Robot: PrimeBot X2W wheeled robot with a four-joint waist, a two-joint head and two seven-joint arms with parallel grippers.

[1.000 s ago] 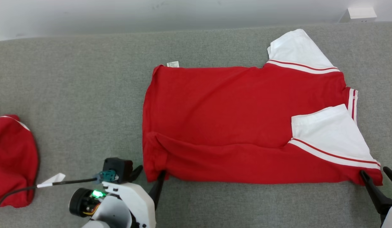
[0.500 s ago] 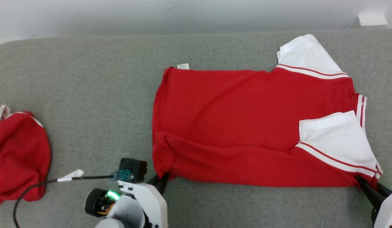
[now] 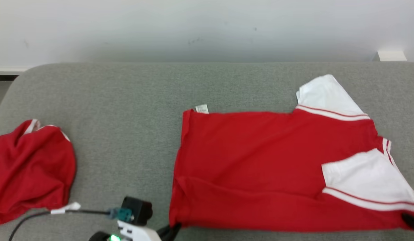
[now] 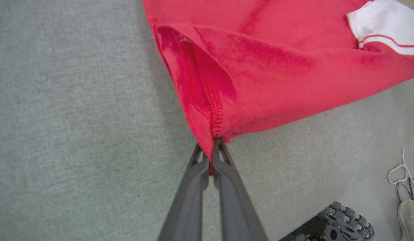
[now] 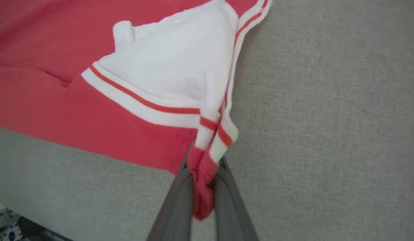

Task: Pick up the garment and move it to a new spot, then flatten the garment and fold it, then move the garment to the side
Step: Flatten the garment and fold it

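A red garment (image 3: pixel 260 167) with white sleeves lies spread on the grey sofa-like surface (image 3: pixel 120 110), its near edge folded over. My left gripper (image 3: pixel 173 229) is shut on the garment's near left corner (image 4: pixel 210 134), the hem pinched between its fingers (image 4: pixel 193 187). My right gripper (image 5: pixel 203 167) is shut on the near right corner, where red cloth and a striped white sleeve edge (image 5: pixel 213 134) bunch between the fingers. In the head view its dark fingertip (image 3: pixel 412 221) shows at the right edge.
A second red garment (image 3: pixel 29 170) lies crumpled at the left. A black cable with a white tag (image 3: pixel 65 208) runs to my left wrist. A white wall (image 3: pixel 193 26) rises behind the surface. My wheeled base (image 4: pixel 340 224) and floor show below the front edge.
Both grippers have closed on the garment's near corners. The head camera has tilted up and shifted, so the whole scene sits lower and more wall shows.
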